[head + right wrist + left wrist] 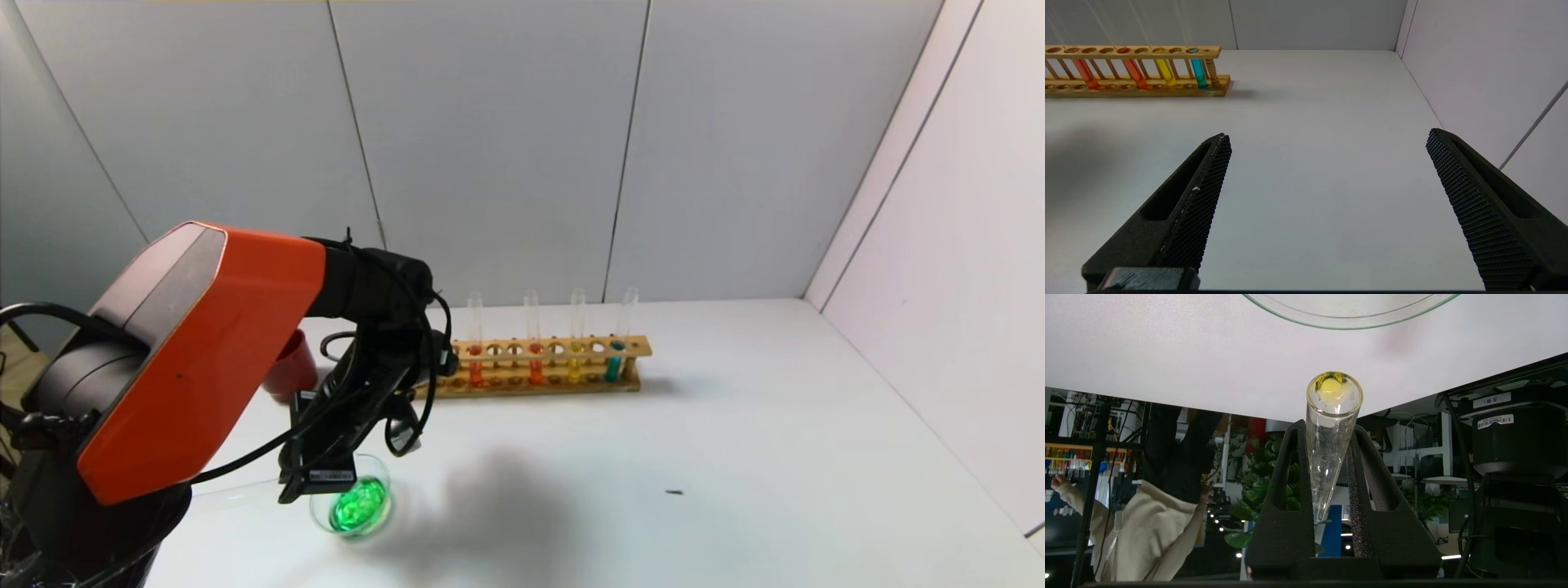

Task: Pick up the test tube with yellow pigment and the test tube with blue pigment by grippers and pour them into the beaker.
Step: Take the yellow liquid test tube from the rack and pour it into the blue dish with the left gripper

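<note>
My left gripper (pixel 1327 426) is shut on the test tube with yellow pigment (pixel 1331 416). The clear tube looks nearly drained, with a yellow trace at its open mouth. In the head view the left gripper (pixel 314 478) hangs low, tipped over, right above the beaker (pixel 359 506), which holds bright green liquid. The beaker's rim (pixel 1347 322) also shows in the left wrist view. The test tube with blue pigment (pixel 614 359) (pixel 1199 73) stands at the right end of the wooden rack (pixel 539 382). My right gripper (pixel 1329 134) is open above bare table and is out of the head view.
The rack (pixel 1139 90) also holds a yellow tube (pixel 575 363) and two orange-red tubes (pixel 535 366). A dark red cup (pixel 290 367) stands behind my left arm. White walls close in the table at the back and right. A small dark speck (pixel 674 492) lies on the table.
</note>
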